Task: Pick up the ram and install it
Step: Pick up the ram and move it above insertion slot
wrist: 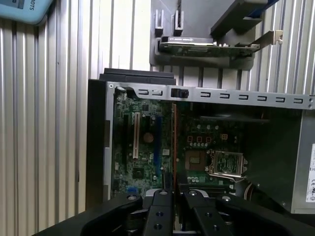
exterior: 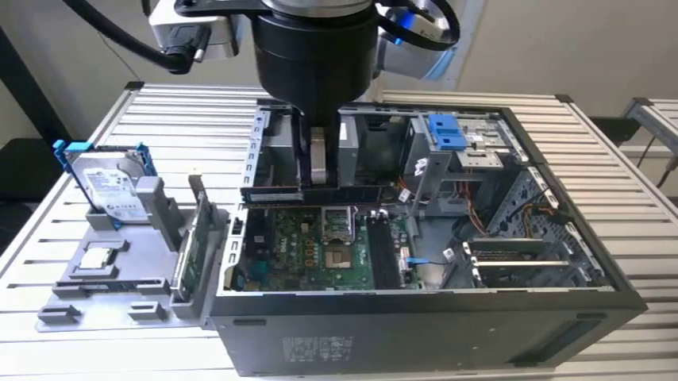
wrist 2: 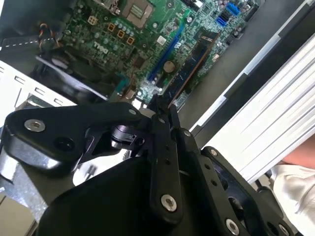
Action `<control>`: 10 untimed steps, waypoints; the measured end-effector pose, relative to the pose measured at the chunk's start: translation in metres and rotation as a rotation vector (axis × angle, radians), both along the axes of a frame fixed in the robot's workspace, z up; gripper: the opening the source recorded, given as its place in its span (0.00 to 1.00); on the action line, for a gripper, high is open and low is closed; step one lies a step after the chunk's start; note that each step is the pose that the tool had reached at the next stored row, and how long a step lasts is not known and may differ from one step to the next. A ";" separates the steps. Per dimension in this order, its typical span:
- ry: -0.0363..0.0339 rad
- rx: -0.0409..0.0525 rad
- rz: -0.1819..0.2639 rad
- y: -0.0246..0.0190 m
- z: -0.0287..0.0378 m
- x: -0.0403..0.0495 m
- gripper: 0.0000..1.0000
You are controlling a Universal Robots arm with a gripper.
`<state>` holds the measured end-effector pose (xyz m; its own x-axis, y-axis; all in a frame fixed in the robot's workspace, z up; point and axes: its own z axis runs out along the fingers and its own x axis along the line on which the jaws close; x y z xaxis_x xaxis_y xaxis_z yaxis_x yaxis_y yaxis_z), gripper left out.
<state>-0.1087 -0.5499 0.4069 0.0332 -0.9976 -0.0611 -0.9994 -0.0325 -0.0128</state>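
My gripper (exterior: 317,184) is shut on the ram (exterior: 270,193), a long thin dark stick. I hold it level by its middle, over the open computer case (exterior: 424,333). It hangs above the far edge of the green motherboard (exterior: 302,250). The black memory slots (exterior: 379,248) lie nearer the camera and run crosswise to the stick. In the second wrist view the ram (wrist 2: 194,59) sticks out past the closed fingertips (wrist 2: 173,120), chips showing. The first wrist view shows the ram (wrist: 173,142) edge-on, running out from the gripper (wrist: 173,192) over the board.
On the exterior view's left a grey holder (exterior: 101,278) carries a silver hard drive (exterior: 106,186) with blue rails and a green circuit card (exterior: 194,242). Drive cages with blue clips (exterior: 445,131) and cables fill the case's far right. A person's sleeve (wrist 2: 295,187) is beside the case.
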 end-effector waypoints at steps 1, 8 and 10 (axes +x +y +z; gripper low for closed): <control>0.0000 0.0001 0.000 0.0000 0.0000 0.0020 0.15; -0.0001 0.0001 0.000 0.0000 -0.0001 0.0165 0.15; 0.0000 0.0001 0.000 0.0000 0.0000 0.0204 0.15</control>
